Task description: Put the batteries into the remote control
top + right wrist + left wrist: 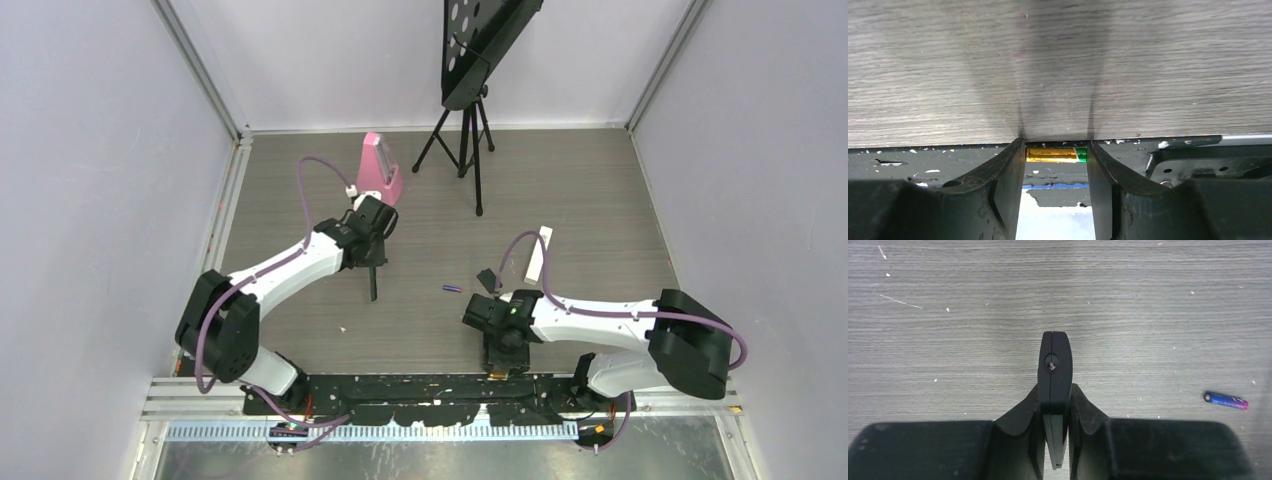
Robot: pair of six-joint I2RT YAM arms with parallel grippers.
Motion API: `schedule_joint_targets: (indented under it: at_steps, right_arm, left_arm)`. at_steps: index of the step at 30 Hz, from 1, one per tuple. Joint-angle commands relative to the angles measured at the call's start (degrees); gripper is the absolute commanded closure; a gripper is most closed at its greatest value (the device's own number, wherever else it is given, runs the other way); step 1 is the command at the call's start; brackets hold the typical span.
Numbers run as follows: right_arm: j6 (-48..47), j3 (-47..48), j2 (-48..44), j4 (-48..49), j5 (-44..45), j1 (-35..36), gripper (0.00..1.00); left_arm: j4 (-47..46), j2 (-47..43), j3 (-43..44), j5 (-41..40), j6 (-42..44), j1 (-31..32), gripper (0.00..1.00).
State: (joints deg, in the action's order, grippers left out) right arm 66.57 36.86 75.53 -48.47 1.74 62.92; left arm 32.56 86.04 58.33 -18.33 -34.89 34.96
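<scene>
my right jaws straddle the gold battery at the worktop's near edge, its long axis spanning jaw to jaw; gripped or not, i can't tell. left jaws clench the remote control.

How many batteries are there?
2. A slim purple-blue battery lies on the grey table; a gold-green battery sits inside the right end effector at the near edge. Others may be hidden.

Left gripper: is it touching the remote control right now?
Touching. The left wrist view shows the left gripper shut on the remote control, both fingers pressed against its sides.
</scene>
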Motion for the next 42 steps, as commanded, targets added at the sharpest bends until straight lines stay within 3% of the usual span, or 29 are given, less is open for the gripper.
schedule_joint_targets:
  at_steps: [1,9,13,20,24,27,30,33,42]
  right_arm:
    - [0.3,4.2,-2.7,-3.3,6.8,0.2,0.60]
    - [-3.2,6.7,1.1,-0.5,14.3,-1.7,0.59]
    - [-11.9,7.4,4.6,3.0,17.3,-4.2,0.56]
    - [-28.5,11.0,9.5,6.3,14.3,-7.7,0.51]
    - [-30.4,13.6,12.7,5.5,14.4,-8.3,0.33]
    - [-29.0,15.4,14.5,3.5,16.2,-8.3,0.23]
    - [-24.8,17.3,13.3,0.8,17.6,-8.3,0.19]
    - [-14.9,20.0,12.1,-5.0,21.6,-8.7,0.19]
    - [17.7,17.8,7.5,-9.3,25.5,-10.3,0.38]
  left_arm:
    - [-5.1,-6.0,-1.6,4.0,3.7,-0.3,1.00]
    - [-13.5,-14.8,-8.0,12.8,9.9,-0.3,1.00]
    - [-17.9,-19.0,-11.6,18.0,11.3,-0.3,1.00]
    - [-17.5,-21.1,-12.0,16.5,10.6,-0.2,1.00]
    - [-16.9,-20.8,-11.7,16.0,9.8,-0.3,1.00]
    - [-16.5,-20.4,-11.1,16.1,9.2,-0.3,1.00]
    - [-16.1,-20.2,-10.5,15.7,8.9,-0.4,1.00]
    - [-16.4,-20.0,-10.2,15.3,8.3,-0.5,1.00]
    - [-18.6,-19.3,-11.6,15.8,7.6,-0.5,1.00]
